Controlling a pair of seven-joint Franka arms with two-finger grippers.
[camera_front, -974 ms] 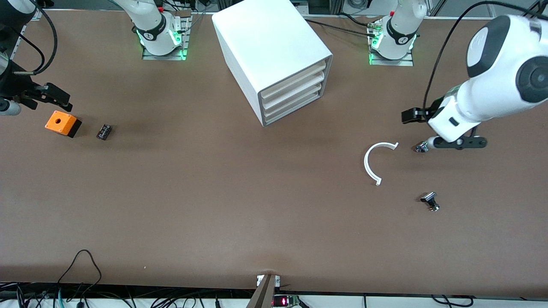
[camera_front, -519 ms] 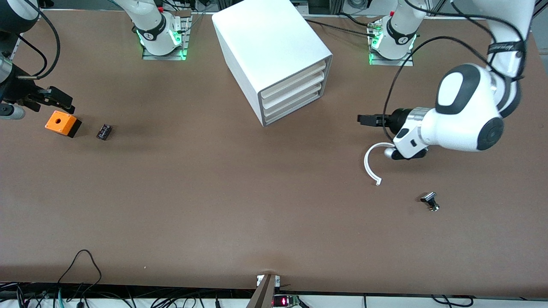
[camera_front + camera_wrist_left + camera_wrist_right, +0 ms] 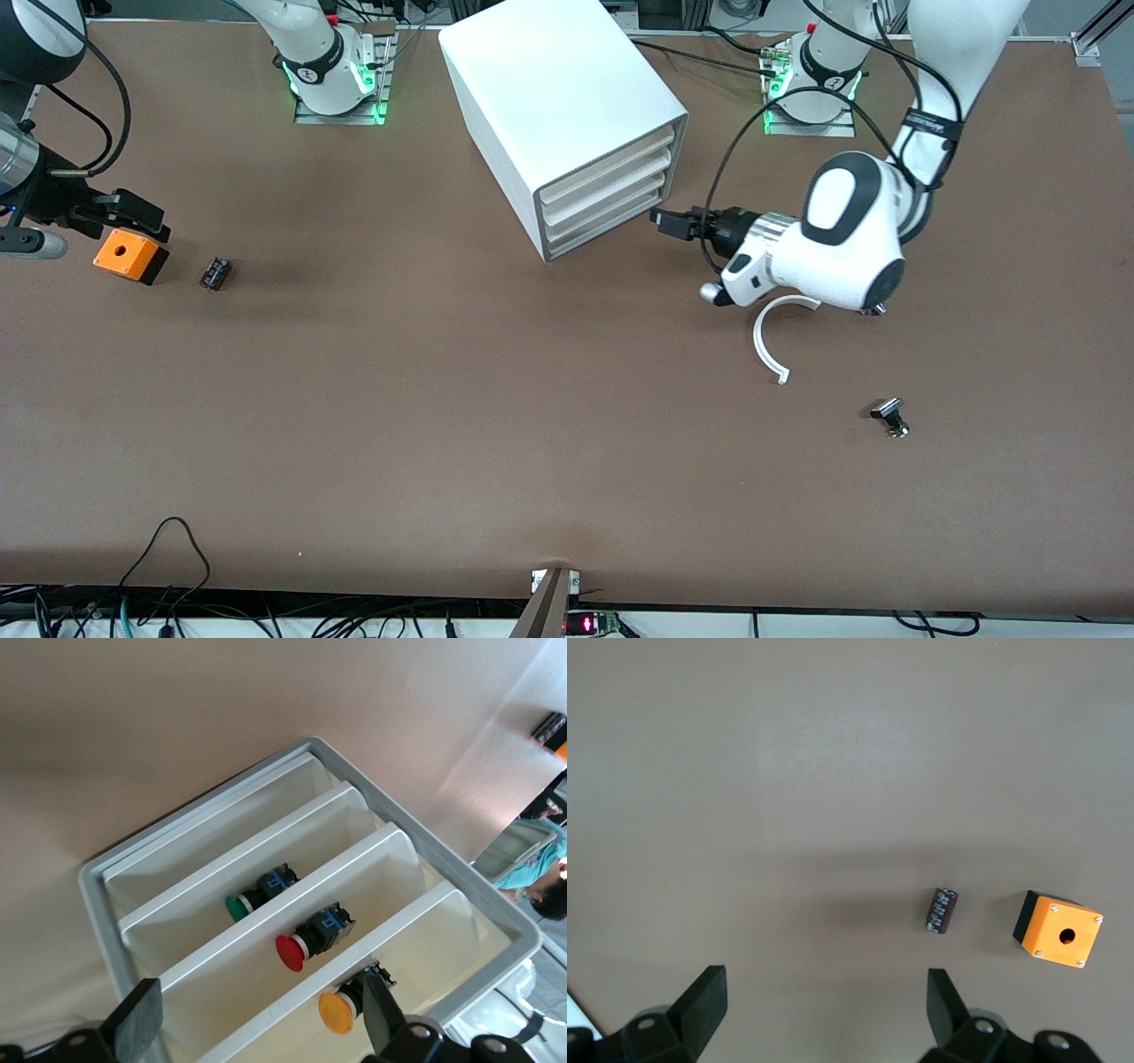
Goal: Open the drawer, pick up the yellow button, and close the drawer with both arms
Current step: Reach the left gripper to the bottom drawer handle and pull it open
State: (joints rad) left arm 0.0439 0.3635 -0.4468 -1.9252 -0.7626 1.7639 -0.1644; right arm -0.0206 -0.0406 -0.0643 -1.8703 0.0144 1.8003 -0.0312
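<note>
The white cabinet stands at the table's back middle with all four tray drawers pushed in. The topmost drawer shows in the left wrist view, and the button with the orange cap lies in it. My left gripper is open, level with the drawer fronts and a short way in front of them; in its wrist view one finger is beside the button's cap. My right gripper is open over the table beside the orange box.
Green and red buttons lie in lower drawers. The orange box and a small black block lie at the right arm's end. A white curved strip and a small black part lie nearer the front camera than my left gripper.
My left arm has swung from the left arm's end of the table to the front of the cabinet. My right gripper has shifted slightly closer to the orange box.
</note>
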